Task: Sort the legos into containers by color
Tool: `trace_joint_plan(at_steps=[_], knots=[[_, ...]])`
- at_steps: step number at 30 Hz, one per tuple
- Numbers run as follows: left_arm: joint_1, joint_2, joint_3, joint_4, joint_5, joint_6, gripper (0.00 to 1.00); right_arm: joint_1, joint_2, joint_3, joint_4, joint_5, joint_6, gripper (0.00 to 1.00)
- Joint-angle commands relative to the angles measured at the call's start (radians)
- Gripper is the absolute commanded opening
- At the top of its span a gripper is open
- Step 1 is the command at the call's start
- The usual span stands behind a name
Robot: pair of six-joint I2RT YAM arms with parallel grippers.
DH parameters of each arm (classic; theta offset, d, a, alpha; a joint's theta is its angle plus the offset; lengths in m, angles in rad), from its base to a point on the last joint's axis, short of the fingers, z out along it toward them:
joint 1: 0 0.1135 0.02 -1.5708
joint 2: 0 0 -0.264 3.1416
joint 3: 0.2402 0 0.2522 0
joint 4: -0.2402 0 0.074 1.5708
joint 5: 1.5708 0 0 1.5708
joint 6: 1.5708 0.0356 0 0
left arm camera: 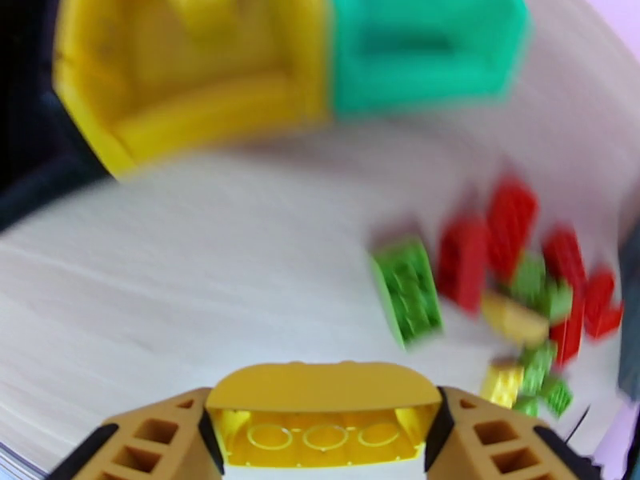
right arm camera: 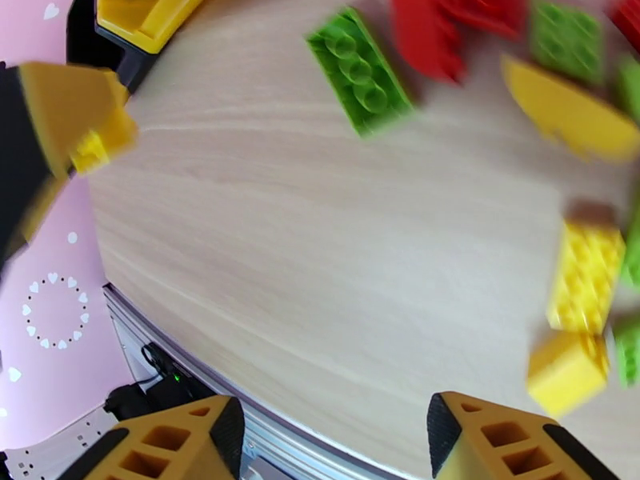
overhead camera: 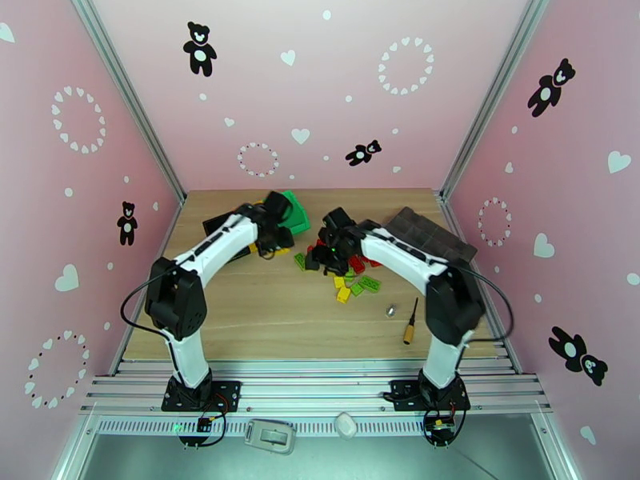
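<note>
Legos (overhead camera: 346, 274) in red, yellow and green lie in a loose heap near the middle of the wooden table (overhead camera: 240, 314), right beneath the right gripper (overhead camera: 324, 254); the three joined bins sit toward the far left, with the green bin (overhead camera: 298, 210) at the right end of the row and the black bin (overhead camera: 214, 226) at the left end; the left arm crosses over the middle of the row.

Tan fingers (left arm camera: 152, 442) of the left gripper (left arm camera: 320, 430) pinch a yellow brick (left arm camera: 320, 386) with a rounded top, its hollow underside turned to the wrist camera; it hangs over bare wood, on the near side of the yellow bin (left arm camera: 192, 82) and the green bin, which stand side by side ahead of it; this view is blurred. One green brick (left arm camera: 408, 290) lies at the edge of the heap nearest the bins, with red bricks (left arm camera: 480, 250) just beside it.

Fingers (right arm camera: 184, 442) of the right gripper are spread wide with nothing between them, over bare table at the edge of the heap; two yellow legos (right arm camera: 588, 274) lie to one side of them; the left gripper with its yellow brick shows at the left edge of this view.

Off to the far right lies a dark grey tray (overhead camera: 432, 234); a pen-like tool (overhead camera: 411, 322) rests at the near right, well apart from the heap.
</note>
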State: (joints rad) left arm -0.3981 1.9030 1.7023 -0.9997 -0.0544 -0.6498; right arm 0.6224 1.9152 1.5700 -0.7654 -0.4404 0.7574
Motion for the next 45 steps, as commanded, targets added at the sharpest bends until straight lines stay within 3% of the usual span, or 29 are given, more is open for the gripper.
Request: trace_joint_plan(at_steps=[1,8,12,17,26,34,39,45], knots=[[0.065,0.071,0.103,-0.033,-0.014,0.074,0.52,-0.001,0.071,0.109,-0.094,-0.03,-0.044,0.64],[0.164,0.284,0.408,-0.119,-0.035,0.123,0.55,-0.04,0.146,0.215,-0.132,-0.04,-0.057,0.65],[0.191,0.374,0.558,-0.165,-0.031,0.131,0.77,-0.064,0.135,0.214,-0.143,-0.023,-0.064,0.66],[0.189,0.388,0.616,-0.189,-0.005,0.144,0.8,-0.073,0.099,0.178,-0.156,0.018,-0.061,0.66],[0.084,0.1,0.172,-0.014,0.037,0.098,0.8,-0.075,-0.023,0.021,-0.158,0.113,-0.058,0.64],[-0.092,-0.154,-0.288,0.189,0.109,-0.082,0.83,-0.074,-0.118,-0.159,-0.124,0.151,-0.014,0.64],[-0.21,-0.208,-0.429,0.268,0.125,-0.173,0.86,-0.072,-0.167,-0.27,-0.084,0.16,0.028,0.65],[-0.261,-0.215,-0.54,0.369,0.176,-0.264,0.9,-0.071,-0.213,-0.388,-0.031,0.175,0.085,0.65]])
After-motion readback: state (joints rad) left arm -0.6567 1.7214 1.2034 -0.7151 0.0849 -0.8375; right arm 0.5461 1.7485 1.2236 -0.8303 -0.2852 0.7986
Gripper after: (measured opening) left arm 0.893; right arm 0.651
